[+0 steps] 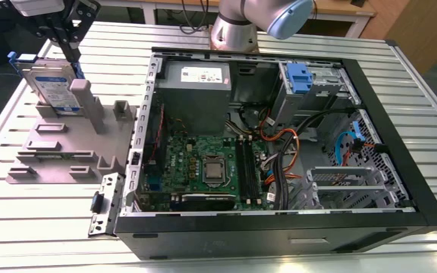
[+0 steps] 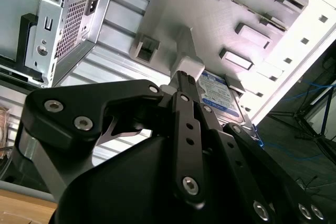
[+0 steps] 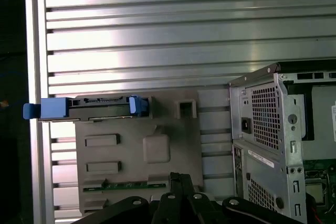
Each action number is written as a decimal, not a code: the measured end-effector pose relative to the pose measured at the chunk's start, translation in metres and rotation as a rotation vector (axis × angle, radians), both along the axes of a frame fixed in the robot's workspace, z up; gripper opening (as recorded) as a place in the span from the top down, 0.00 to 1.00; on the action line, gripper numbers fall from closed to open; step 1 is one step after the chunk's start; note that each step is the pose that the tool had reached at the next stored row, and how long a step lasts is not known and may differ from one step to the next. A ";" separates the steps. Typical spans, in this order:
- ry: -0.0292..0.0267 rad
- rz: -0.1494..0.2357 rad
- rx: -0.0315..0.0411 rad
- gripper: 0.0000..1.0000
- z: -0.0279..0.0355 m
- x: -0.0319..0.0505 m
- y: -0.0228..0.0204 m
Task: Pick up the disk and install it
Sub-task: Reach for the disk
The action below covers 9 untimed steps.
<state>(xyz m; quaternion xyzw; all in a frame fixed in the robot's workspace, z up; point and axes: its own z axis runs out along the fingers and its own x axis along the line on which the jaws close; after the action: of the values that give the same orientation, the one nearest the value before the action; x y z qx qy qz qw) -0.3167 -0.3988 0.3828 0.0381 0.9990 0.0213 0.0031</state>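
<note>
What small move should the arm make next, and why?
Likely a short descent: the gripper sits just over the top edge of the disk, which stands upright in the grey holder on the exterior view's left of the open computer case, not yet lifted out.

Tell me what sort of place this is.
Probably a robotics lab bench for computer assembly: an open computer case lies on a slatted metal table, the disk stands in a grey fixture beside it, and the robot arm rises behind.
</note>
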 end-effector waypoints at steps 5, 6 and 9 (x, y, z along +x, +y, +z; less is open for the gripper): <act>0.0008 0.000 0.0000 0.89 -0.0004 -0.0014 0.0000; 0.0011 0.000 0.0000 0.89 -0.0005 -0.0016 0.0000; 0.0018 0.000 0.0000 0.89 -0.0007 -0.0023 0.0000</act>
<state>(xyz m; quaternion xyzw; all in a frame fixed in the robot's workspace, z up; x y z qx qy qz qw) -0.3191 -0.3988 0.3821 0.0381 0.9990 0.0213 0.0022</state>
